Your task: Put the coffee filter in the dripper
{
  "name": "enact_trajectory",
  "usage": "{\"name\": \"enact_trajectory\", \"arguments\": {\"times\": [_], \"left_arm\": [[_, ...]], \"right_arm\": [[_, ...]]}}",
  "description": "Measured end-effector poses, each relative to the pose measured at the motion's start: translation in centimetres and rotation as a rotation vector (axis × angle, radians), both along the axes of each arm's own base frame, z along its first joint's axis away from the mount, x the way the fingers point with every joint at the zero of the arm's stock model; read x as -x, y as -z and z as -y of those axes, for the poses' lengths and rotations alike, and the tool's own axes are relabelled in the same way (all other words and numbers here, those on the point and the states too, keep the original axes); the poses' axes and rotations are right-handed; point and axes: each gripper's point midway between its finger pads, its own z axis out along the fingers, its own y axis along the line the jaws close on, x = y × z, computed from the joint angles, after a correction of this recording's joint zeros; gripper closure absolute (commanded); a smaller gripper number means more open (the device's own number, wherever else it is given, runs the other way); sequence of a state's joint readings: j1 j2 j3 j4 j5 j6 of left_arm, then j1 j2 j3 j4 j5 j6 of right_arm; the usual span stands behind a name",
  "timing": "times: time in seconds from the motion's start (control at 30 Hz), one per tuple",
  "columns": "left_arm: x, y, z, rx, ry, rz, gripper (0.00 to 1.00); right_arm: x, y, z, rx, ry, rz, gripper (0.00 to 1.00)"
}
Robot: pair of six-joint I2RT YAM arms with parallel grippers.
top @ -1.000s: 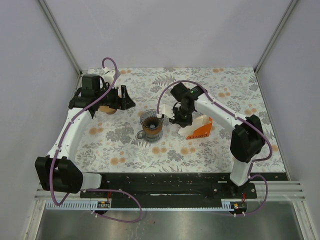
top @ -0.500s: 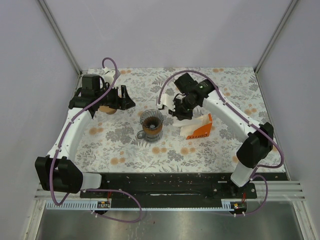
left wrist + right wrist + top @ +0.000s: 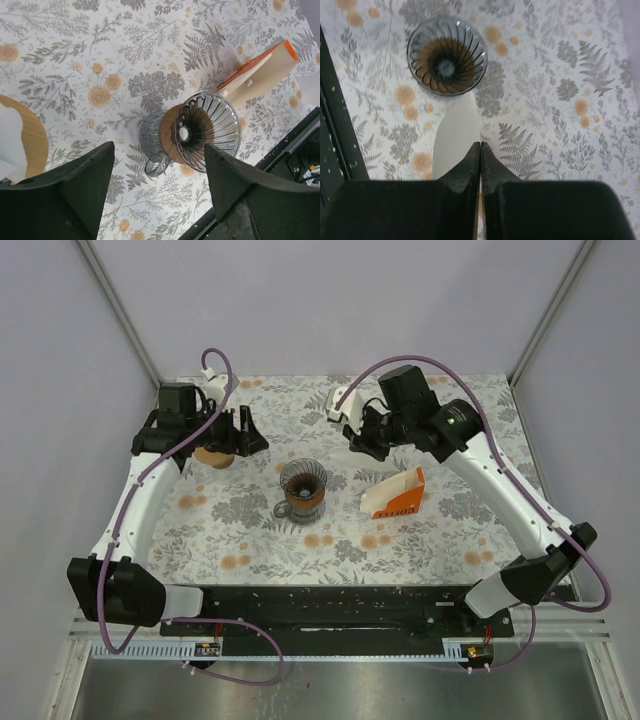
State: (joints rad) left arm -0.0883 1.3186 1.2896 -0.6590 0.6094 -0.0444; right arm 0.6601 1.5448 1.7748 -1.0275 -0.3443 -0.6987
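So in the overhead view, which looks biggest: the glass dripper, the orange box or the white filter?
Largest: glass dripper and orange box, about alike, too close to rank.
Smallest: white filter, clearly, though it is held above the table, nearer the camera.

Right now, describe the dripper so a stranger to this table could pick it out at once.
Start at the flower-patterned table and look near its middle. The dripper stands there, just left of the orange filter box. It is the only clear, ribbed glass cone, with a wooden collar and a small handle.
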Motion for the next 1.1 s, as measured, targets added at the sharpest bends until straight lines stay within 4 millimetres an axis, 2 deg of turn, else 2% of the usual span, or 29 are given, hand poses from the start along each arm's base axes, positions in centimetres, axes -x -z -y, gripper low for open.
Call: {"name": "enact_trajectory", "arguments": {"times": [0.13, 0.2, 0.33, 0.5, 0.7, 0.87, 1.1], "left_arm": [[-0.3, -1.5, -0.1, -0.007, 0.004, 0.039, 0.23], [-0.2, -2.0, -0.1, -0.009, 0.006, 0.043, 0.23], [0.0, -2.6, -0.2, -0.009, 0.007, 0.044, 0.22], [0.1, -2.7, -0.2, -0.011, 0.003, 0.042, 0.21], [0.4, -2.8, -0.3, -0.009, -0.002, 0.036, 0.21], [0.4, -2.6, -0.2, 0.004, -0.013, 0.028, 0.21], [0.5, -0.9, -0.1, 0.024, -0.031, -0.015, 0.19]], "right_arm": [[-0.5, -3.9, -1.7, -0.16, 0.063, 0.059, 1.0], [-0.7, -5.6, -3.5, -0.245, 0.084, 0.081, 1.0], [-1.2, -7.1, -6.6, -0.42, 0.134, 0.093, 1.0], [-2.9, -5.9, -7.6, -0.54, 0.281, 0.037, 1.0], [-4.2, -5.5, -8.6, -0.651, 0.391, -0.036, 1.0], [-4.6, -2.3, -9.1, -0.647, 0.44, -0.095, 1.0], [-5.2, -0.2, -9.8, -0.657, 0.485, -0.145, 1.0]]}}
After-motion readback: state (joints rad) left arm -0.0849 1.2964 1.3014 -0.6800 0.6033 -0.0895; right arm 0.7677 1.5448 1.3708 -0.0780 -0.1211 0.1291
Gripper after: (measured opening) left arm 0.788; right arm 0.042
